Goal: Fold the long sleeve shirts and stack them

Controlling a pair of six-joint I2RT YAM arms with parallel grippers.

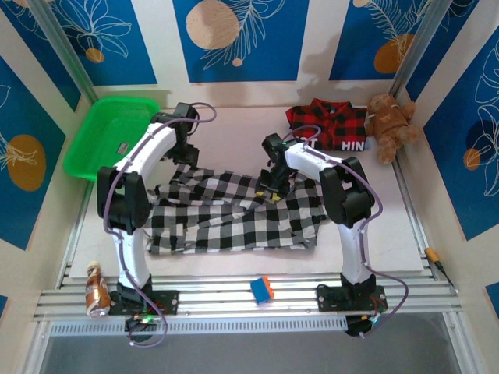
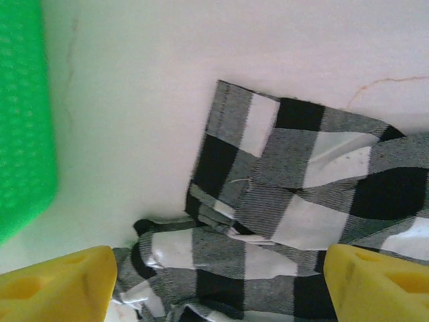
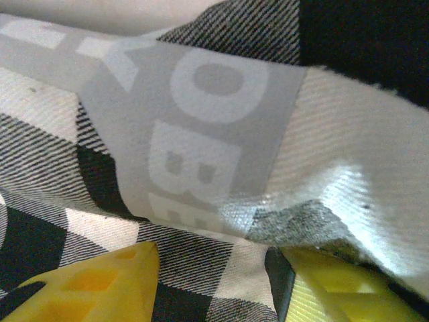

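The black-and-white checked shirt (image 1: 234,212) lies spread and rumpled across the middle of the table. My left gripper (image 1: 185,153) is over its far left part. In the left wrist view this gripper (image 2: 220,288) is open, its yellow fingers (image 2: 60,285) wide apart above a folded sleeve cuff (image 2: 268,168). My right gripper (image 1: 273,176) is low on the shirt's far middle. In the right wrist view it (image 3: 213,285) is open, with checked cloth lying between the fingers (image 3: 94,285) and a grey lettered band (image 3: 194,127) just ahead. The red-and-black plaid shirt (image 1: 327,125) lies folded at the back right.
A green basket (image 1: 109,136) stands at the back left, close to the left arm; its wall (image 2: 23,114) borders the left wrist view. A brown teddy bear (image 1: 390,125) sits beside the red shirt. A small blue and orange object (image 1: 262,289) and a bottle (image 1: 96,288) rest on the front rail.
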